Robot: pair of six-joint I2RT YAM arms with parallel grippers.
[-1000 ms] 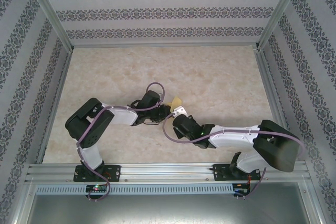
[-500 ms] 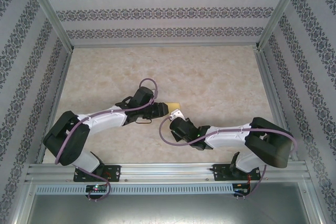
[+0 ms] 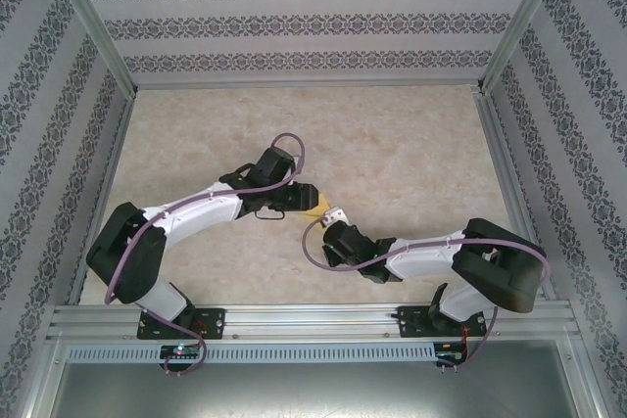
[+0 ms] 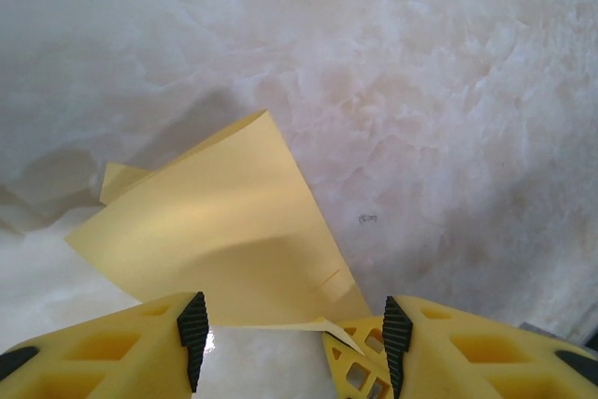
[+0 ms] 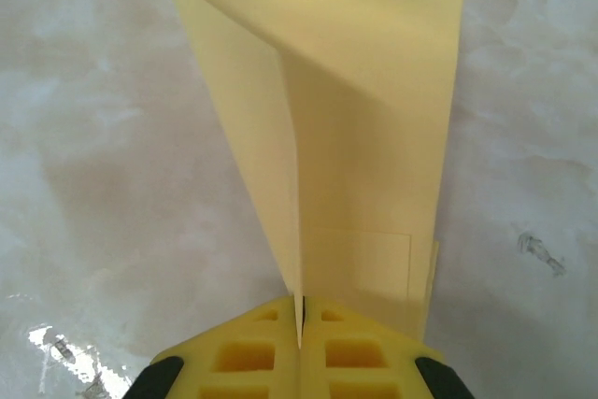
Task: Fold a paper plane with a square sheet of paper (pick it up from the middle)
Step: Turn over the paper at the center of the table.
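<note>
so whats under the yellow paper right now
The marbled table, with the paper held above it and casting a shadow. The right end effector pinches one edge. The table patch directly below the paper is covered.

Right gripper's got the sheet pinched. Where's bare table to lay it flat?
The centre is crowded: the right gripper pinches the sheet and the left gripper stands open at its edge. Widest bare stretch of table: from there to the back wall. Smaller patch: between the left arm base and the right arm base.
</note>
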